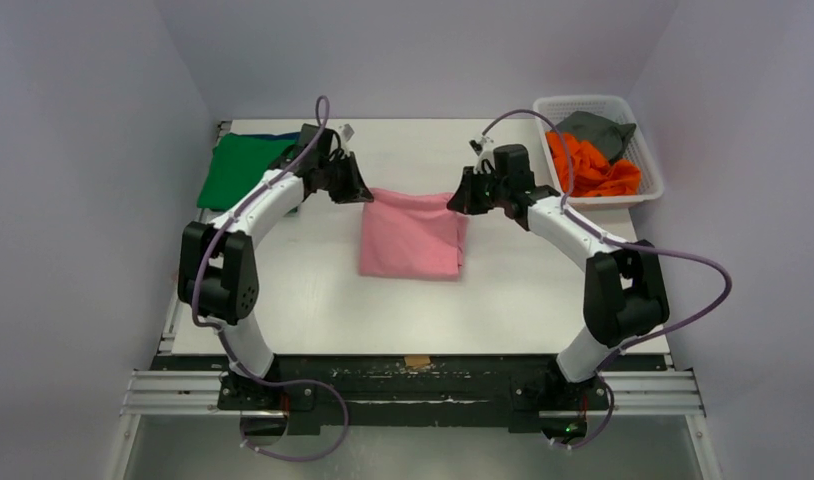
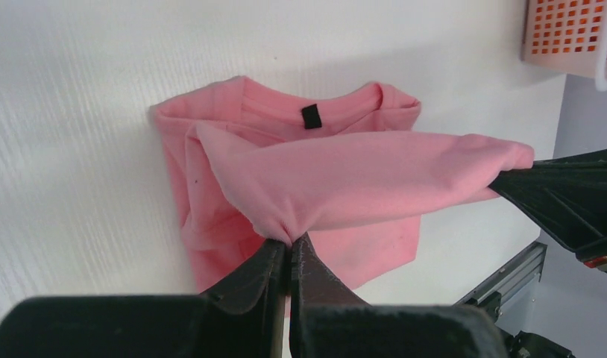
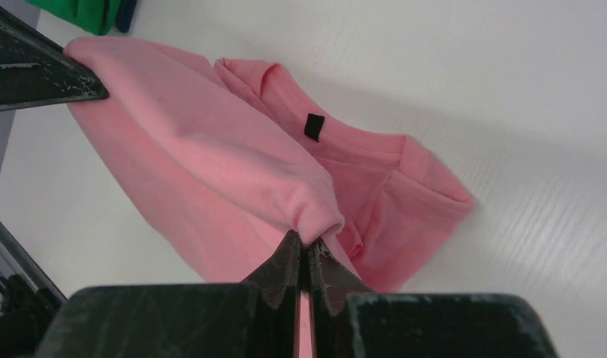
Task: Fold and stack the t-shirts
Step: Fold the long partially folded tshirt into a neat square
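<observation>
Two pincers hold the pink shirt [image 1: 411, 240] at this moment, one at each end of the same lifted edge. The left pincer [image 1: 364, 192] is pressed together on a bunch of pink cloth, and the right pincer [image 1: 456, 203] is also pressed together on the opposite end. The edge hangs as a stretched band between them.

This band runs from left to right, parallel to the far edge of the table [image 1: 523, 290]. The rest of the shirt lies flat in the middle of the tabletop, from the pincers toward the near edge. In the wrist views the collar with its black label [image 2: 310, 116] rests on the table below the raised band. Both arms are equally near, each at its own end, so I think the next move must be done by both together, carrying the band across the lying part to complete a fold.

The green shirt [image 1: 238, 168] lies folded at the far left corner, just beside the left arm, with a dark blue shirt [image 3: 125, 15] under it. The basket [image 1: 593, 100] at the far right corner contains the orange shirt [image 1: 593, 165] and the grey shirt [image 1: 598, 130]. Nothing stands between the pincers and the near edge, but the left arm could touch the green shirt if it swings outward.
</observation>
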Robot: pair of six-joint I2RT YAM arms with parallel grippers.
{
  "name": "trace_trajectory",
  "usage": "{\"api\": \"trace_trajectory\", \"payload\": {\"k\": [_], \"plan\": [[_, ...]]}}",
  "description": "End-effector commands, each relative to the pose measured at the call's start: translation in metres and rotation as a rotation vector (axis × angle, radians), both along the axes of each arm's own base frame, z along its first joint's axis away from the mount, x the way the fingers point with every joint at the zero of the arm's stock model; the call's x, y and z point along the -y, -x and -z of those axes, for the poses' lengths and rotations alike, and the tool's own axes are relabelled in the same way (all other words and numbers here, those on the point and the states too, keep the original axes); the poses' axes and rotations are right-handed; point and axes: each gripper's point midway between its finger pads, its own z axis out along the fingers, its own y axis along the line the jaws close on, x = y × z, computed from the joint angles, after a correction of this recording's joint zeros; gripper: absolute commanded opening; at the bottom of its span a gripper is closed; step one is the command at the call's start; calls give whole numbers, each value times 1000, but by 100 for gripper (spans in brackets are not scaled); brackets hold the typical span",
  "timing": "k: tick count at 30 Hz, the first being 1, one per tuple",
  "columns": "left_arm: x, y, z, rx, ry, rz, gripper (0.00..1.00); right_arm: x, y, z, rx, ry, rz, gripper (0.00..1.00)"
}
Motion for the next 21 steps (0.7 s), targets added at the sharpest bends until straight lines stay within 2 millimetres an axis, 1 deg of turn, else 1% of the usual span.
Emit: {"api": "trace_trajectory", "payload": {"k": [1, 3, 6, 8, 9, 10, 11, 12, 13, 14, 15, 16, 18, 19, 20, 21], "plan": [[4, -17, -12, 67, -4, 6, 0, 13, -8, 6, -28, 13, 139, 0], [6, -25, -2, 36, -16, 7, 0, 24, -19, 12, -54, 46, 208, 0], [9, -42, 19, -10, -35, 6, 0, 41, -39, 22, -70, 42, 315, 0], [7, -53, 36, -43, -72, -12, 0, 46, -53, 31, -75, 40, 335, 0], [7, -61, 39, -45, -81, -21, 0, 46, -59, 36, -83, 46, 333, 0], [7, -66, 44, -58, -95, -27, 2, 44, -66, 43, -87, 54, 323, 6], [7, -70, 50, -73, -104, -28, 7, 44, -73, 48, -87, 60, 327, 15], [8, -73, 49, -74, -108, -29, 14, 46, -80, 54, -99, 72, 338, 23], [8, -77, 46, -68, -110, -31, 27, 52, -86, 65, -124, 104, 365, 38], [8, -79, 41, -62, -113, -31, 44, 60, -94, 65, -124, 130, 398, 48], [7, -80, 35, -58, -119, -31, 58, 66, -99, 63, -120, 153, 427, 54], [6, -79, 27, -51, -124, -27, 65, 72, -101, 55, -112, 173, 450, 60], [1, -72, 12, -35, -140, -34, 74, 78, -99, 32, -76, 189, 460, 66], [-4, -65, 7, -28, -153, -47, 86, 81, -95, 21, -53, 190, 462, 70], [-8, -59, 2, -13, -158, -55, 98, 84, -81, 19, -51, 193, 458, 80], [-11, -50, 0, -4, -156, -56, 100, 83, -73, 7, -22, 170, 453, 85]]}}
